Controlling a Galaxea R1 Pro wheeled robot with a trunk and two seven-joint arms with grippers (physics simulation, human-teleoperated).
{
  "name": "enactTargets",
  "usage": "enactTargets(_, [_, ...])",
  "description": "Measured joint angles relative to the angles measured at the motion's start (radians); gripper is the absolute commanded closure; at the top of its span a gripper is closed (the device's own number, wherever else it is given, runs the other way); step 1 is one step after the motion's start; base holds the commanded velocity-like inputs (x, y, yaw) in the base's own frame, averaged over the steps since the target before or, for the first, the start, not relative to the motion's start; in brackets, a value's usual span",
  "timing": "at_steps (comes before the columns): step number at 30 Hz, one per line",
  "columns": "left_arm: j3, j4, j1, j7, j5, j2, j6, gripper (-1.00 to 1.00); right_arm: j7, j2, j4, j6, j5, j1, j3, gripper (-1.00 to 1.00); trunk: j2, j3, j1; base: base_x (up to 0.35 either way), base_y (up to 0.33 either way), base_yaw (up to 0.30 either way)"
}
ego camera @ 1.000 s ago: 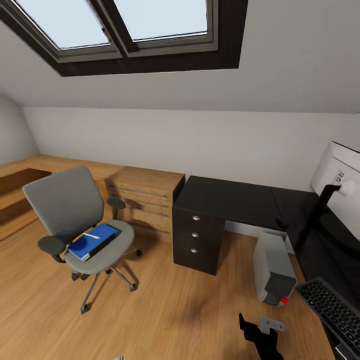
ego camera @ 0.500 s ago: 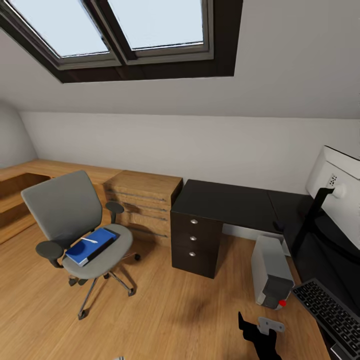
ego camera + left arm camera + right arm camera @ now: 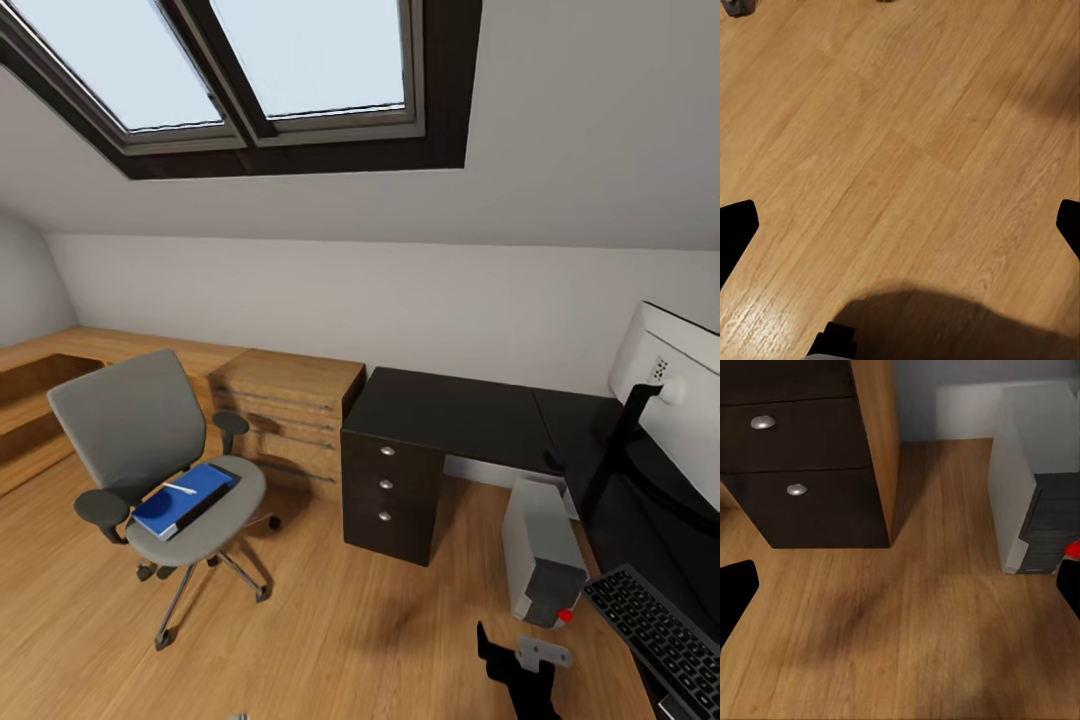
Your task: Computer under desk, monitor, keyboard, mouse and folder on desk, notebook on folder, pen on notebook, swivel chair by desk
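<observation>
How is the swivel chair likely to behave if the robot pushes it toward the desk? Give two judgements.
The swivel chair stands on a star base with castors on smooth wood floor, so it should roll readily. It may also spin or veer if pushed off-centre. The blue folder lying loose on its seat could slide off.

Chair left, desk right

You have the swivel chair (image 3: 160,470) left of the oak chest (image 3: 285,410), folder (image 3: 185,499) on its seat; the desk (image 3: 450,405) right of the chest, computer (image 3: 540,550) beneath.
</observation>
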Motion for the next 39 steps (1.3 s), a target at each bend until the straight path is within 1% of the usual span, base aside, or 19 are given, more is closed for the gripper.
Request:
enactTargets(11, [0.000,0.007,0.000,0.000,0.000,0.000,-0.032,-1.00,0.000,0.000,0.000,-0.003,0.000,0.000,0.000,-1.00,0.000,0.017,0.000,0.000,0.000,0.000])
enactTargets(17, [0.000,0.018,0.000,-0.001,0.000,0.000,-0.040,-1.00,0.000,0.000,0.000,-0.003,0.000,0.001,0.000,-1.00,0.000,0.021,0.000,-0.051,0.000,0.000])
enactTargets(26, [0.000,0.022,0.000,0.000,0.000,0.000,-0.043,-1.00,0.000,0.000,0.000,-0.001,0.000,0.001,0.000,-1.00,0.000,0.023,0.001,-0.263,0.051,0.000])
enactTargets(34, [0.000,0.022,0.000,0.000,0.000,0.000,-0.043,-1.00,0.000,0.000,0.000,0.000,0.000,0.001,0.000,-1.00,0.000,0.031,0.000,-0.261,0.212,-0.001])
enactTargets(39, [0.000,0.022,0.000,0.000,0.000,0.000,-0.043,-1.00,0.000,0.000,0.001,0.000,0.000,0.001,0.000,-1.00,0.000,0.038,0.000,-0.165,0.263,-0.058])
